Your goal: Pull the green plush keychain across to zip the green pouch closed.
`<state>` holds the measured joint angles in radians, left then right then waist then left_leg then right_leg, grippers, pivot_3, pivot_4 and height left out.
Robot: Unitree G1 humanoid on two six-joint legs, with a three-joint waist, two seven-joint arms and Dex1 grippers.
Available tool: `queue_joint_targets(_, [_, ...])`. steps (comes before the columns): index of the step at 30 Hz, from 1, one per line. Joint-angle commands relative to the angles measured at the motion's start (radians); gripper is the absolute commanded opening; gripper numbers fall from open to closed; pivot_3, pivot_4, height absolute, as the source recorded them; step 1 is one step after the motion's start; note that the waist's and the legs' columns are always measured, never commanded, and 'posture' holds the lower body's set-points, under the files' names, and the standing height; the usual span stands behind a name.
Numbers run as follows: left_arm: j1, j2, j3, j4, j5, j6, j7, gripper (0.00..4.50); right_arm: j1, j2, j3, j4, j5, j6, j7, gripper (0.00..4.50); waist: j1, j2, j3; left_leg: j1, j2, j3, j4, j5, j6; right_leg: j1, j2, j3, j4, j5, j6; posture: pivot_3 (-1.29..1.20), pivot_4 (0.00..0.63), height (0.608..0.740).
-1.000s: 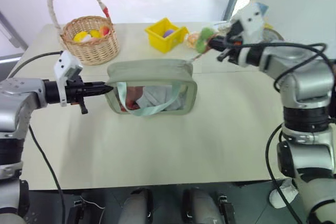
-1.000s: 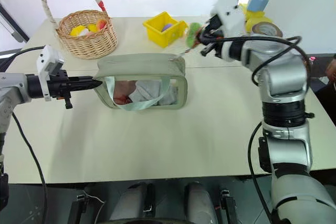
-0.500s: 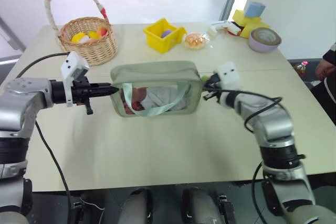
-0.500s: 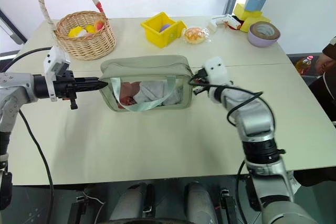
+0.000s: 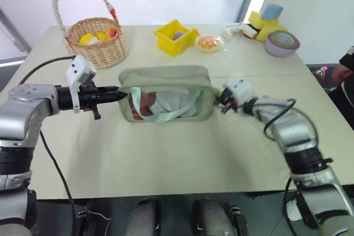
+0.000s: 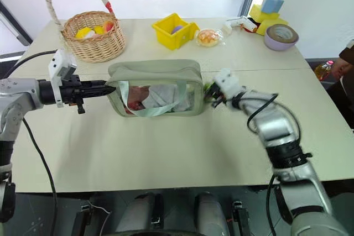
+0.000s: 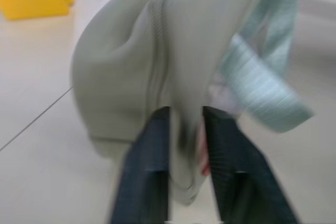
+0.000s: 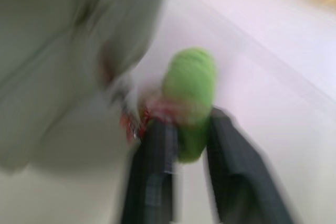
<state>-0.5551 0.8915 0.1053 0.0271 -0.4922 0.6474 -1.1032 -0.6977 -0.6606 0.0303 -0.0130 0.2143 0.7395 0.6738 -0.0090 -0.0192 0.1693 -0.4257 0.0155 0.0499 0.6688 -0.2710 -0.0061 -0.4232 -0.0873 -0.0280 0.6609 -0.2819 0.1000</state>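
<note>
Already zipped, seemingly: green pouch (image 5: pixel 166 93) mid-desk (image 5: pixel 166 153), left hand (image 7: pixel 185 145) bracketing its end fold, right hand (image 8: pixel 184 145) loosely astride green plush keychain (image 8: pixel 190 95). Risk: snagging charm on withdrawal, reopening zip.

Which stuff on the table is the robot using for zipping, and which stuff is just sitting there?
For the job:
green pouch
green plush keychain
left gripper
right gripper

Just lying about:
wicker basket
yellow bin
tape roll
yellow and blue blocks
</note>
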Motion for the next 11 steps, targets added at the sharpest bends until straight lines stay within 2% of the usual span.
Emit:
queue_joint_targets(1, [-0.051, 0.034, 0.058, 0.002, -0.045, 0.023, -0.028, 2.87, -0.086, -0.115, -0.115, -0.043, 0.152, 0.081, 0.181, 2.9, 0.001, 0.0, 0.0, 0.0, 0.0, 0.0, 0.0, 0.0, 0.0, 0.0, 0.0, 0.0, 0.0, 0.0, 0.0, 0.0, 0.15, 0.739])
queue_joint_targets(4, [-0.088, 0.065, 0.087, 0.042, -0.06, 0.039, -0.04, 4.32, -0.11, -0.208, -0.11, -0.081, 0.215, 0.117, 0.298, 4.37, -0.003, -0.001, 0.0, 0.0, 0.0, 0.0, 0.0, -0.001, 0.001, 0.0, 0.001, -0.001, -0.002, 0.0, 0.0, 0.0, 0.15, 0.739])
queue_joint_targets(7, [-0.107, 0.095, 0.093, 0.067, -0.05, 0.071, -0.02, 4.44, -0.133, -0.239, -0.124, -0.122, 0.287, 0.18, 0.343, 4.48, -0.012, 0.0, 0.0, 0.001, 0.0, 0.001, 0.0, -0.001, 0.001, 0.0, 0.001, 0.0, -0.002, 0.0, 0.0, 0.0, 0.15, 0.739])
queue_joint_targets(11, [-0.081, 0.109, 0.123, 0.052, -0.06, 0.047, -0.04, 4.44, -0.161, -0.222, -0.136, -0.15, 0.315, 0.199, 0.31, 4.48, -0.01, 0.0, 0.0, 0.001, 0.001, 0.001, -0.001, -0.001, 0.001, -0.001, 0.001, 0.0, -0.001, 0.0, 0.0, 0.0, 0.15, 0.739])
